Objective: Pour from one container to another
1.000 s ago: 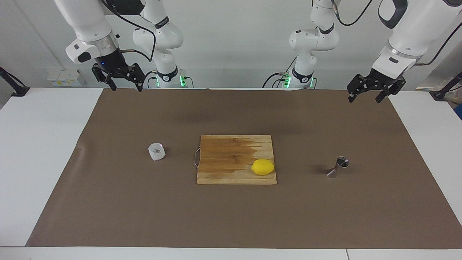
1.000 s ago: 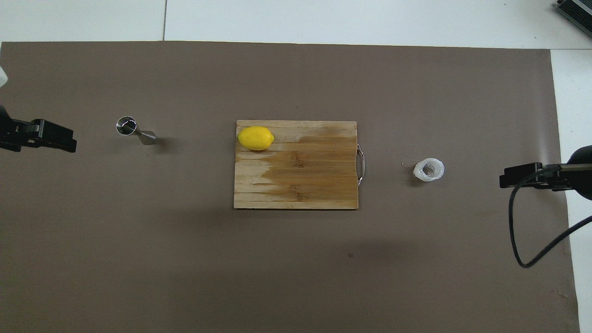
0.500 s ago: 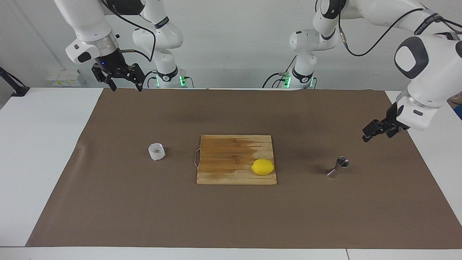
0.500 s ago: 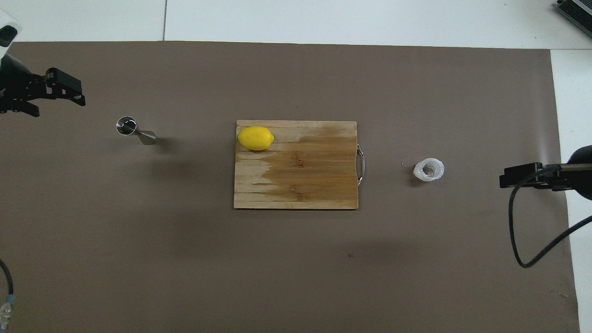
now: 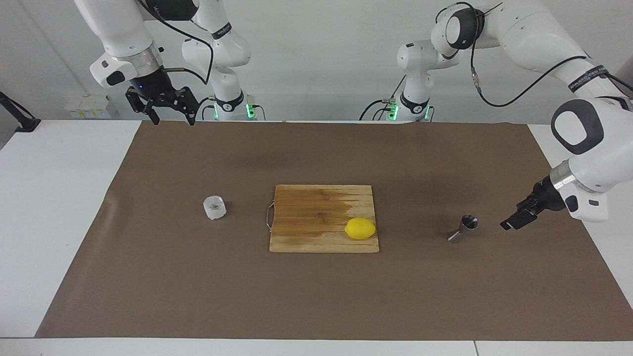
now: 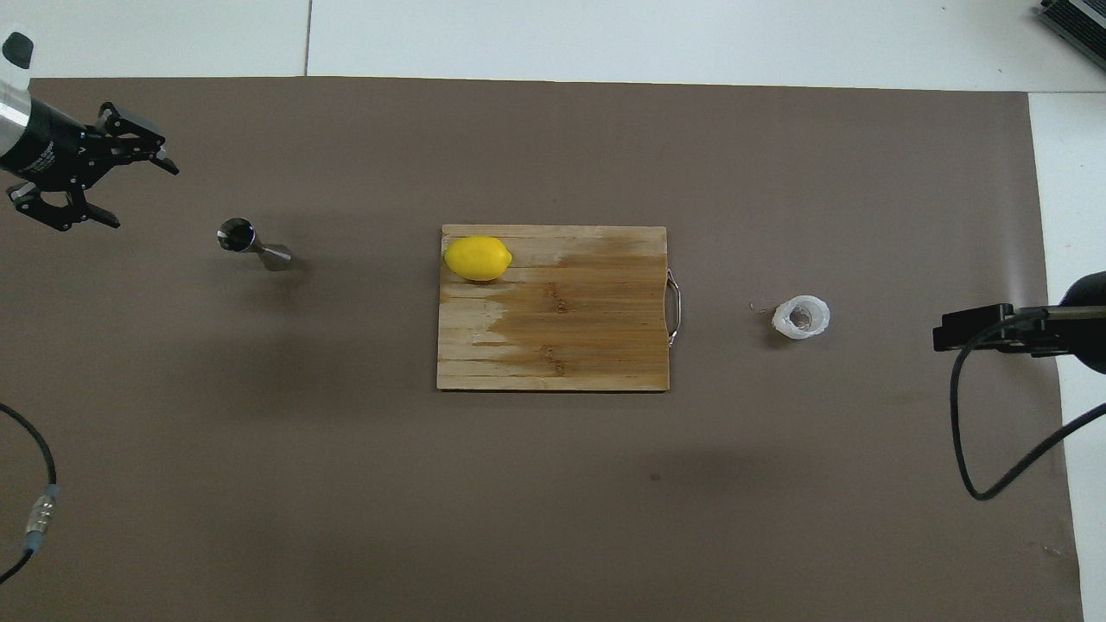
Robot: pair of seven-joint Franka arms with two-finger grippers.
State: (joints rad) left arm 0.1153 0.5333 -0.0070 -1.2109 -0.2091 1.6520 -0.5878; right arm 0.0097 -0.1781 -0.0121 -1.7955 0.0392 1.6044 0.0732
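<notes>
Jaws of the left gripper [image 5: 514,221] stand released, with nothing between them, well above the counter [image 5: 316,296] near the steel jigger [image 5: 463,229], toward the left arm's end. One second ago this gripper hung high over the mat's edge nearest the robots; it has come down and turned sideways toward the jigger. This probably means the left arm will grasp the jigger first, to hold it steady or bring it closer, while the pouring itself is not yet begun.

Jaws of the right gripper [image 5: 169,110] are also released and empty. That arm waits, high over the mat's edge nearest the robots at its own end, and it has not moved.

The translucent cup [image 5: 214,207] stands upright beside the cutting board [image 5: 321,198], on the handle side, toward the right arm's end. The jigger stands beside the board toward the left arm's end, well apart from the cup. A lemon [image 5: 360,228] lies on the board's corner closest to the jigger. Neither container has shifted.

The facing view shows that the left gripper is still well above the counter and that it does not touch the jigger. The overhead view shows the two open fingers [image 6: 104,220] clearly, and something small inside the cup [image 6: 802,317].
</notes>
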